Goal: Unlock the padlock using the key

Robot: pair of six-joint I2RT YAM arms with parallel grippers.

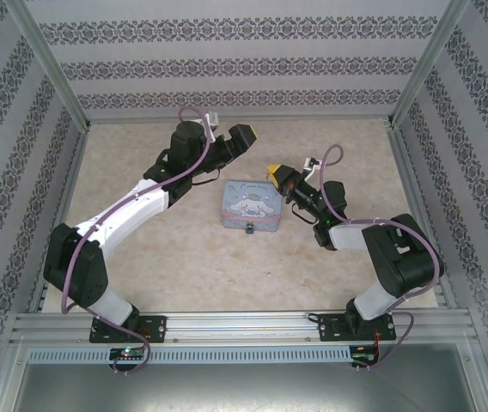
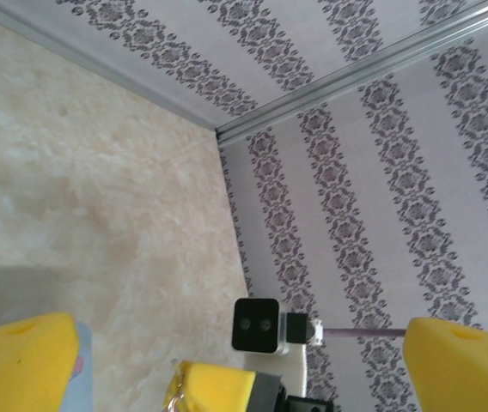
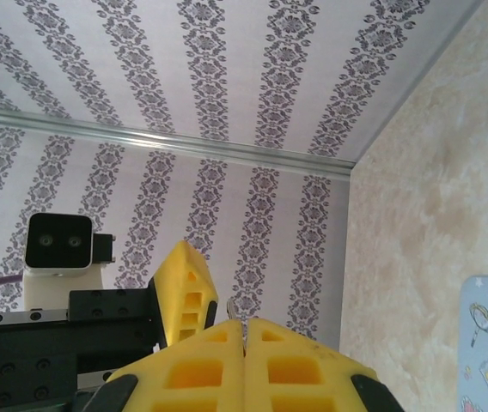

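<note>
Tin box sits mid-table, wallpapered walls around, and both arms are raised over its far side. Padlock hangs on the tin's 6 o'clock edge, touching it, well apart from both pincers. Left gripper is at the tin's 12 o'clock. From its wrist I see yellow fingers spread wide, holding nothing. The right arm's yellow tip and wrist camera sit in the gap between them. Right gripper is at the tin's 1 o'clock, nose to nose with the left. Its pads are pressed together on a thin metal bit at the seam, which I read as the key. It is too small for detail.
</note>
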